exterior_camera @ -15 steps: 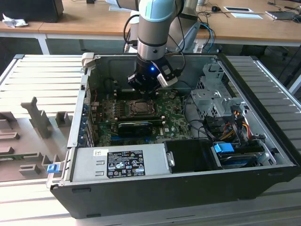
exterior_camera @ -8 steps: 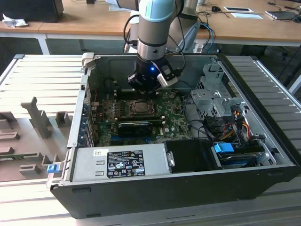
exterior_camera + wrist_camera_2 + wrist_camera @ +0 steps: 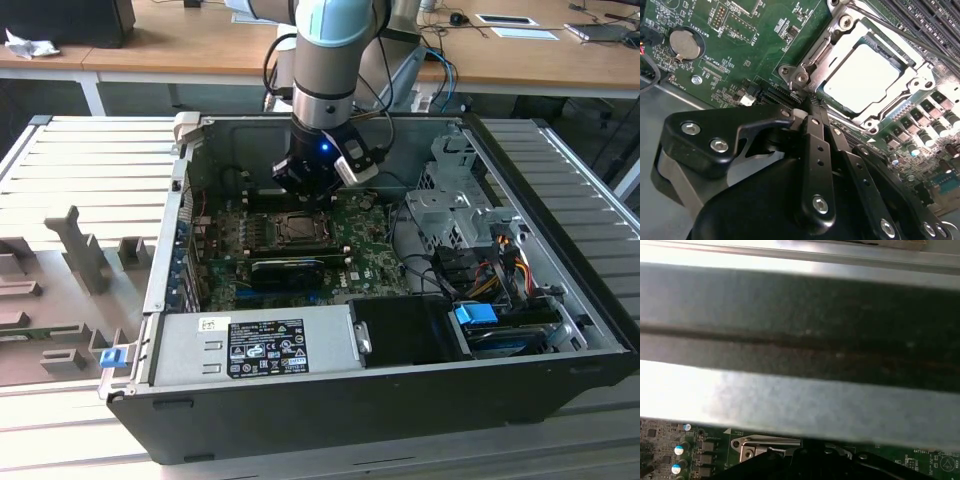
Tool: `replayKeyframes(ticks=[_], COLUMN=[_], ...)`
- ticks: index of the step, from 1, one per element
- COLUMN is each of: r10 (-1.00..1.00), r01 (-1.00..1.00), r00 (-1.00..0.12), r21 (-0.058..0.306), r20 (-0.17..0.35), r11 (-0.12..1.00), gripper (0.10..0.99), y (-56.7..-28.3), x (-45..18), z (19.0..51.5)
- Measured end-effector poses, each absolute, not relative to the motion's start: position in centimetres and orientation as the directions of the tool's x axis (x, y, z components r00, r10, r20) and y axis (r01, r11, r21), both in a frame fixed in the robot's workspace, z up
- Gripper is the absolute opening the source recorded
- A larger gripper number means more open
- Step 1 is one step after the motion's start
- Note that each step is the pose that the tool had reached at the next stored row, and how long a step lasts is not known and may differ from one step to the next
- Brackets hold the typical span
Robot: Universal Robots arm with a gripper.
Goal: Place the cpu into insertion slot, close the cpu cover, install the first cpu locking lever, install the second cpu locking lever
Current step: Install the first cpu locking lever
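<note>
Chip [image 3: 861,75] already sits in the socket [image 3: 905,107] on the green board [image 3: 740,45], and the metal cover [image 3: 837,37] looks folded down around it. Gripper [image 3: 807,107], fingers pressed together on nothing, is at the cover's corner beside a lever [image 3: 900,32]; locking looks unfinished

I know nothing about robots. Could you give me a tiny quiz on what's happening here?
1. True or false: the cpu sits under the lowered cpu cover.
2. The pincer tip is nearest: A) the round battery, B) a corner of the cpu cover, C) the blue cables.
3. Fill in: the arm reaches down into an open computer ____.

Key: 1 true; 2 B; 3 case.
</note>
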State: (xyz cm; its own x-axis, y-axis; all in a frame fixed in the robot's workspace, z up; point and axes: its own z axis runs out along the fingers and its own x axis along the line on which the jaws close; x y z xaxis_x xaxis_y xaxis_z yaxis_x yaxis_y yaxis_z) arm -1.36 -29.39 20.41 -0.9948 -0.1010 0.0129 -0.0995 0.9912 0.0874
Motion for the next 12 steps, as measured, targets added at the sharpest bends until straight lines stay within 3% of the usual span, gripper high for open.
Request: replayKeyframes(ticks=[7,12], r10=[-0.101,-0.101], r01=[-0.100,-0.100], r00=[-0.995,-0.995], r21=[0.078,0.118], r20=[0.014,0.009], r11=[0.992,0.988], gripper=[0.106,0.106], y=[-29.38,-29.33], x=[-1.34,-1.33], z=[20.02,20.05])
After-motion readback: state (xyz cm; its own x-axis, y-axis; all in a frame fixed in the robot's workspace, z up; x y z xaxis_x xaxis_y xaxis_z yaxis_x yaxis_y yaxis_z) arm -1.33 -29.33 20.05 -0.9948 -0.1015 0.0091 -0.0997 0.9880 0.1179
